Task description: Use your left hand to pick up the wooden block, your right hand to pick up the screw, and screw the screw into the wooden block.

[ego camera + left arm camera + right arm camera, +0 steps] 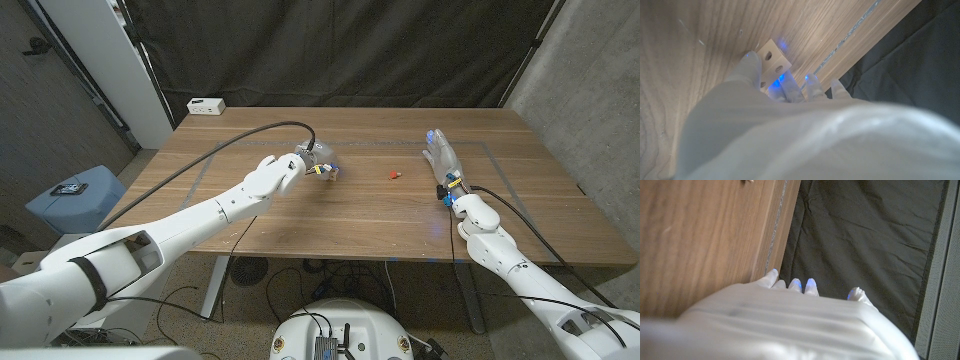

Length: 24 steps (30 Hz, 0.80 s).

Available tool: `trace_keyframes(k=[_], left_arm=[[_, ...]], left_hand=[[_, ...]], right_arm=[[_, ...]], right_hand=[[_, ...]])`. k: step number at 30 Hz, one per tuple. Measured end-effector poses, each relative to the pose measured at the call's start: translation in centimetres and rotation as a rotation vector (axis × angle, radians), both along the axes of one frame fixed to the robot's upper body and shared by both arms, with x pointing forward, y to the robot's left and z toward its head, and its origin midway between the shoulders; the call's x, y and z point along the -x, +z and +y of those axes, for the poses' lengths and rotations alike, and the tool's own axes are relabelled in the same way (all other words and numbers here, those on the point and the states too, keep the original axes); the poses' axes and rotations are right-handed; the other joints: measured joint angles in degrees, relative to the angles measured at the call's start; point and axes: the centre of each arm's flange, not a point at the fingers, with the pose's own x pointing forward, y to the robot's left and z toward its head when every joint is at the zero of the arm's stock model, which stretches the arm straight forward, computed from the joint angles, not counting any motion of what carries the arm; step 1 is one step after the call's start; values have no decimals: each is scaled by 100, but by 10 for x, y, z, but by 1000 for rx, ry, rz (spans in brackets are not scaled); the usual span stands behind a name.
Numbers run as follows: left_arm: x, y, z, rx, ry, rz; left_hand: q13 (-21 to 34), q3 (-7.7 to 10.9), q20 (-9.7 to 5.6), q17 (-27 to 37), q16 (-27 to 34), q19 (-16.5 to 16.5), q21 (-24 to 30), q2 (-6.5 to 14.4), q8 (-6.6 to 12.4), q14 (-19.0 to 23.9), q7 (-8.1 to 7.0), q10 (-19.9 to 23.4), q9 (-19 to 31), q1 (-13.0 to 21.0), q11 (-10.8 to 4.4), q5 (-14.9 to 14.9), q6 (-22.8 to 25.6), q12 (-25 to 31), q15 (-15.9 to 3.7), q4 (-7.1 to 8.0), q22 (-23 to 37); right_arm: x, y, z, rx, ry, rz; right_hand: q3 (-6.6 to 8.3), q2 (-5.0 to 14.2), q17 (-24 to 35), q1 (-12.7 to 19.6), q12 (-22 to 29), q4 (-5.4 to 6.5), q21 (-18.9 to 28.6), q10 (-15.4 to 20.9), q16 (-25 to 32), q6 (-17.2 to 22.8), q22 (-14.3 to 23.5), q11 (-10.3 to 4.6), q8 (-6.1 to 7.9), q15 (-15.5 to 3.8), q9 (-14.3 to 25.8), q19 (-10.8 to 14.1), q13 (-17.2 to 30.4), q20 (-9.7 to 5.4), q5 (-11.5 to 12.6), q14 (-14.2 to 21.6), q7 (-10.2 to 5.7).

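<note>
- A white box (205,105) sits at the table's (300,215) far left corner; whether anything is in it cannot be told.
- The left hand (312,160) is left of the screw, fingers (752,67) curled around the wooden block (775,61), touching it on the tabletop; whether it is gripped firmly cannot be told.
- The screw (394,174), small and red, lies on the table between the two hands, apart from both.
- The right hand (442,160) is right of the screw, fingers (801,285) straight and close together, holding nothing.
</note>
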Motion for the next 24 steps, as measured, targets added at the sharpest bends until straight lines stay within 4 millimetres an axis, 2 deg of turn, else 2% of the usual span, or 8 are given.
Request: trace_keyframes(k=[13, 20, 24], left_arm=[[2, -1, -3, 7, -23, -23], [2, -3, -3, 17, -34, -35], [2, -3, -3, 23, -36, -37]], left_hand=[[149, -78, -22, -1, 51, 246, 35, 133, 161, 281, -49, 478, 28, 229, -5, 22, 606, 67, -7, -30, -1], [259, -210, -121, 28, 97, 434, 35, 137, 271, 523, -34, 846, 27, 274, -6, 22, 1064, 74, -28, -17, -1], [294, -218, -155, 28, 98, 466, 35, 150, 294, 551, -3, 916, 27, 287, 1, 21, 1170, 111, -21, -11, -1]], right_arm=[[2, -1, -1, 0, -1, -1], [2, -1, -1, -1, -1, -1], [2, -1, -1, -1, -2, 3]], right_hand=[[0, -13, 0, -13, 0, 0, 0, 0, 0, 0, 0, 0, 0, 0, 0, 0, 0, 0, 0, 0, 0], [0, -13, 0, -13, 0, 0, 0, 0, 0, 0, 0, 0, 0, 0, -1, 0, 0, 0, 0, 0, 0], [0, -13, 0, -13, 0, 0, 0, 0, 0, 0, 0, 0, 0, 0, -1, 0, 0, 0, 0, 0, 0]])
